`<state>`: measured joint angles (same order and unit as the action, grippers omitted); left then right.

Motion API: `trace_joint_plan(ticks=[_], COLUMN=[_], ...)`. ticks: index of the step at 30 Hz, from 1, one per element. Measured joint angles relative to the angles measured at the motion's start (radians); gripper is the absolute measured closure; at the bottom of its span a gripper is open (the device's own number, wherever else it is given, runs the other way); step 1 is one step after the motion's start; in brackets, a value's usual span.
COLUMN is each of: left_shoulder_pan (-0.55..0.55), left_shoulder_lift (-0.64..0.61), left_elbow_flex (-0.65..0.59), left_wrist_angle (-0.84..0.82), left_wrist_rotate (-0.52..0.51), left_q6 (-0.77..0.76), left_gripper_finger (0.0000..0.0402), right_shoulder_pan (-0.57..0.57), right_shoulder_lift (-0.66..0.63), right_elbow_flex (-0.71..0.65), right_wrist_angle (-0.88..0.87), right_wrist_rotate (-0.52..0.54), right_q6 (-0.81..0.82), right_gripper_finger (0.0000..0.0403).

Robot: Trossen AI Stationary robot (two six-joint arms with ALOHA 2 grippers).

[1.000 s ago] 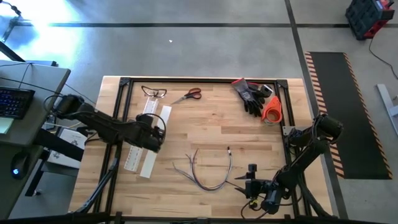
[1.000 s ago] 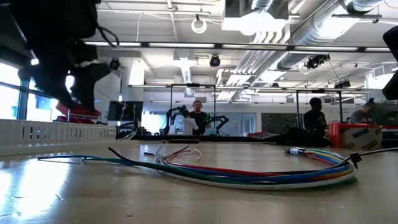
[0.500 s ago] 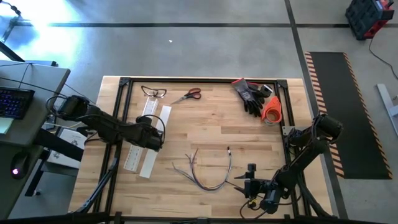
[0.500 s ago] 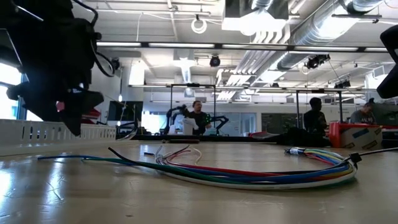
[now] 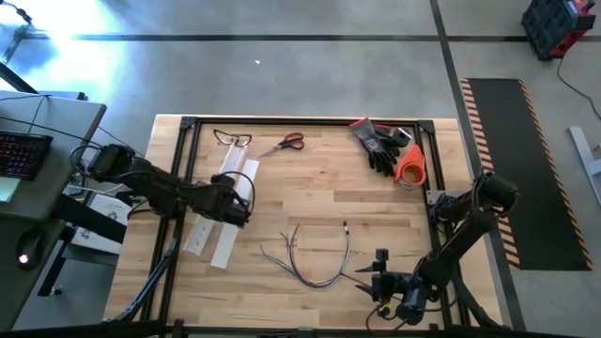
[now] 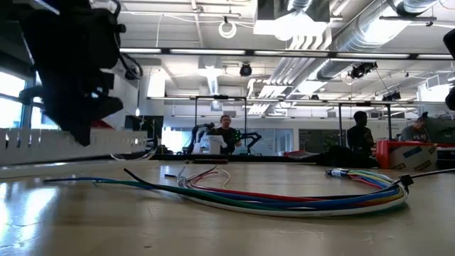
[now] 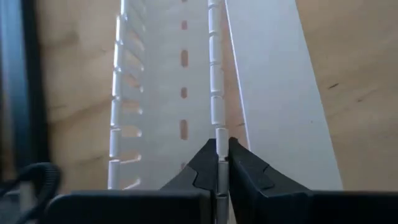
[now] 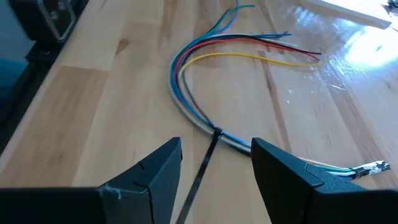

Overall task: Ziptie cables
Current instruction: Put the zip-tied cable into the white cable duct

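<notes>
Butcher-block table (image 5: 319,188) carries everything. At its left side the left gripper (image 7: 219,163) is pinched shut on one slotted wall of the white channel (image 7: 168,93); held by so thin an edge, it may twist loose. The right gripper (image 8: 214,171), fingers apart, hovers just before the cables (image 8: 205,59), already curved mid-table with a black ziptie (image 8: 202,165) around them.
</notes>
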<state>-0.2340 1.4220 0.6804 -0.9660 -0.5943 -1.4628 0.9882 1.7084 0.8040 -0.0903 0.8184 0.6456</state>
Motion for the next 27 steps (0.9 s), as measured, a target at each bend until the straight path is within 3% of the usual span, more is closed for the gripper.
trace_joint_plan(ticks=[4, 8, 14, 19, 23, 27], left_shoulder_pan=[0.000, 0.000, -0.008, 0.010, 0.044, 0.086], left_shoulder_lift=[-0.002, -0.002, 0.045, 0.229, 0.445, 0.633], left_elbow_flex=[0.119, 0.252, 0.360, 0.471, 0.656, 0.893], left_wrist_angle=[-0.102, -0.054, 0.403, 0.678, 0.648, 0.518], left_wrist_rotate=[-0.039, -0.087, -0.128, -0.045, 0.036, 0.153], left_q6=[0.063, 0.232, 0.665, 0.921, 1.070, 1.259], left_gripper_finger=[0.0399, 0.0400, 0.0401, 0.0401, 0.0401, 0.0401], right_shoulder_pan=[0.026, 0.054, 0.105, 0.152, 0.175, 0.177], right_shoulder_lift=[-0.005, -0.037, -0.114, -0.169, -0.186, -0.186], right_elbow_flex=[0.000, 0.000, 0.000, 0.000, 0.000, 0.000], right_wrist_angle=[-0.003, -0.021, -0.060, -0.095, -0.099, -0.101], right_wrist_rotate=[0.000, 0.004, 0.074, 0.144, 0.188, 0.202], right_q6=[0.000, 0.006, 0.001, 0.000, 0.000, 0.004], right_gripper_finger=[0.0225, 0.0225, 0.0225, 0.0225, 0.0225, 0.0225])
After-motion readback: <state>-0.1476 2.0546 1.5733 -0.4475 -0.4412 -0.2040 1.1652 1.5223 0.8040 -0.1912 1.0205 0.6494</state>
